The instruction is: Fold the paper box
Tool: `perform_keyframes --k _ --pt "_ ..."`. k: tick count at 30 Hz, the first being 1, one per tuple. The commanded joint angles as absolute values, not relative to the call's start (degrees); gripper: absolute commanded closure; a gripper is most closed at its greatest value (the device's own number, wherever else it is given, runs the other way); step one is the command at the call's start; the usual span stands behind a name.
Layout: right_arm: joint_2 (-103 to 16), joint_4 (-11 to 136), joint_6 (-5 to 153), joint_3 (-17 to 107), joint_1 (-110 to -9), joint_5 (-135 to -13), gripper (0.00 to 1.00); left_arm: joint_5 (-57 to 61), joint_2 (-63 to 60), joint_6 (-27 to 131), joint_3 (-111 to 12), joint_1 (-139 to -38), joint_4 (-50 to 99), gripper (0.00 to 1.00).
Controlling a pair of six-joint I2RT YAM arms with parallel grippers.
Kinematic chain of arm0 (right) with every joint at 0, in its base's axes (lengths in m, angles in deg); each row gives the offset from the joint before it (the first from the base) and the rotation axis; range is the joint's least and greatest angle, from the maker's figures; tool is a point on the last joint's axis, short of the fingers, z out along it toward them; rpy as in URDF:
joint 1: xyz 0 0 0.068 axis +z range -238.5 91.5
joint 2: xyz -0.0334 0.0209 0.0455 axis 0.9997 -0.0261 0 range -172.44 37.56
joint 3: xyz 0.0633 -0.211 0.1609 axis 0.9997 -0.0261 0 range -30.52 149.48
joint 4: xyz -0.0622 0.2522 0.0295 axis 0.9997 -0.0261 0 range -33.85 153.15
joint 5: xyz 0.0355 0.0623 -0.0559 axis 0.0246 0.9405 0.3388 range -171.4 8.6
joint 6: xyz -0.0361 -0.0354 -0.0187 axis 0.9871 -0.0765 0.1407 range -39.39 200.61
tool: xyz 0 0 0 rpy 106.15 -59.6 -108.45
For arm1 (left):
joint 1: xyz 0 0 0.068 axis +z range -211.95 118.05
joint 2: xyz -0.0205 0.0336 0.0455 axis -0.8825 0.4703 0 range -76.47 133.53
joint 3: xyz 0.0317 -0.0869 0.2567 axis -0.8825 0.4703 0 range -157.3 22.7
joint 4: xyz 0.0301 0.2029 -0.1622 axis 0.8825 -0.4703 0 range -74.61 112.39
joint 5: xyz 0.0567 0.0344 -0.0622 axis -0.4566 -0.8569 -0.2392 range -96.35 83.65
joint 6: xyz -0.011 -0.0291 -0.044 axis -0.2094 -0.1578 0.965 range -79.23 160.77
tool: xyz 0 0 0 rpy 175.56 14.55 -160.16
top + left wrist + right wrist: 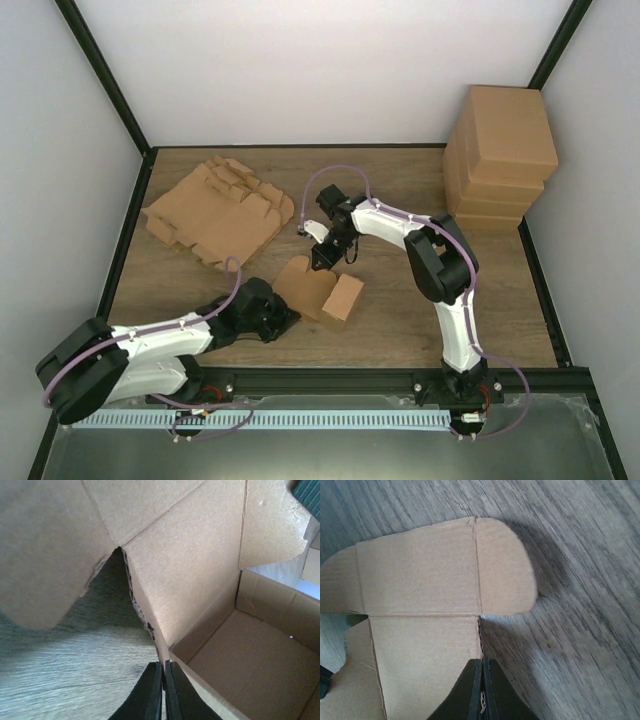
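The left gripper (pixel 163 667) has its jaws pressed together on the raw corrugated edge of the paper box (pixel 322 290). That edge runs straight down into the slit between the two black fingers. Just right of these jaws the box opens as a shallow compartment showing only its own bare cardboard floor and creased walls. Above the jaws a broad panel rises, with a rounded flap hanging to the upper left and a second flap folding off to the upper right.

The right gripper (pixel 482 662) is likewise closed on cardboard: a sliver of fluted edge shows between its fingers. It pinches the box at the edge where a panel meets the bare wood. Beyond these jaws lies a creased panel ending in a rounded flap, which casts a soft shadow on the table to the right.

In the top view the half-formed box sits between the two grippers. The left one is at its near left corner and the right one at its far side. Farther left of the right jaws and beyond the left ones, a heap of flat blanks (pixel 220 212) lies fanned out. Well off to the right, at the far corner, stands a stack of finished boxes (pixel 500 150). All rest on a wood-grain table (pixel 400 180) edged by a black frame (pixel 105 95) with plain white walls (pixel 300 60) behind.
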State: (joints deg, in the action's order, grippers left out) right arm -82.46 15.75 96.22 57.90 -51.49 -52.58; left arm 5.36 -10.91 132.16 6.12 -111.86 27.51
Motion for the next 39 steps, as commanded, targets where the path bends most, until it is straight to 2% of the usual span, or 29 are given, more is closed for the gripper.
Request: perform_keyframes --k 1,8,15,20,26,39 --pt "-79.2 16.8 96.1 58.4 -51.1 -52.2 0.99 4.5 -9.6 131.4 3.1 -111.9 28.3 0.96" --pt "-72.8 26.2 89.3 52.6 -51.2 -52.0 0.99 -4.1 -8.8 121.0 -8.3 -110.6 13.4 0.96" --pt "-61.6 42.3 79.3 39.9 -51.0 -57.8 0.99 -11.8 -1.1 108.2 -20.4 -109.6 6.9 0.96" --pt "-55.8 52.2 74.8 31.2 -50.9 -63.3 0.99 -14.8 4.7 97.2 -27.1 -109.6 7.7 0.96" --pt "-49.3 62.0 70.1 22.5 -50.9 -71.8 0.99 -16.4 4.2 87.7 -28.0 -109.8 9.4 0.96" --pt "-40.4 75.4 61.6 11.5 -49.9 -76.7 0.98 -15.8 1.8 78.7 -26.3 -110.8 15.1 0.96"
